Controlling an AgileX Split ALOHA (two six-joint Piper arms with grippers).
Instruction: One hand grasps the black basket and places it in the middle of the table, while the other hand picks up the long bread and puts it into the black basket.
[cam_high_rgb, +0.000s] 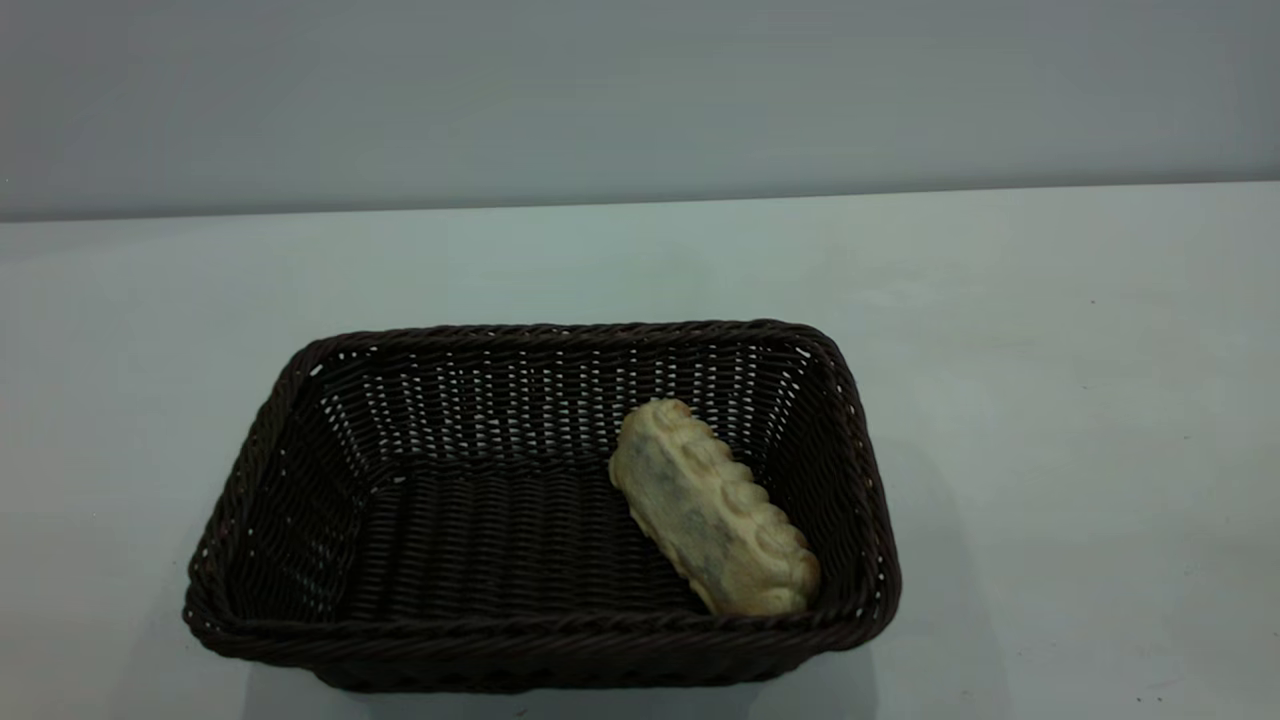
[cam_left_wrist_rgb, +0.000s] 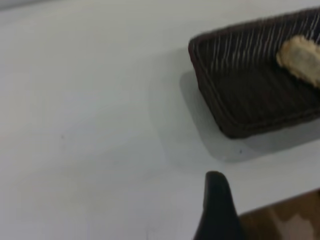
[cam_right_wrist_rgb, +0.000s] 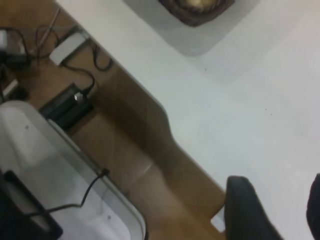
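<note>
The black basket (cam_high_rgb: 262, 520) stands on the white table (cam_high_rgb: 1050, 400), near its front middle. The long bread (cam_high_rgb: 712, 510) lies inside it, in the right half, slanted with its pale smudged underside turned up and leaning toward the right wall. Neither gripper shows in the exterior view. In the left wrist view my left gripper (cam_left_wrist_rgb: 216, 202) hangs by the table's edge, well apart from the basket (cam_left_wrist_rgb: 235, 95) and the bread (cam_left_wrist_rgb: 300, 57). In the right wrist view my right gripper (cam_right_wrist_rgb: 280, 210) is open and empty over the table's edge, far from the basket (cam_right_wrist_rgb: 186, 18).
Off the table's edge the right wrist view shows brown floor (cam_right_wrist_rgb: 150, 165), a black power box (cam_right_wrist_rgb: 67, 105) with cables, a white adapter (cam_right_wrist_rgb: 67, 46) and a clear plastic bin (cam_right_wrist_rgb: 55, 170). A grey wall (cam_high_rgb: 640, 90) rises behind the table.
</note>
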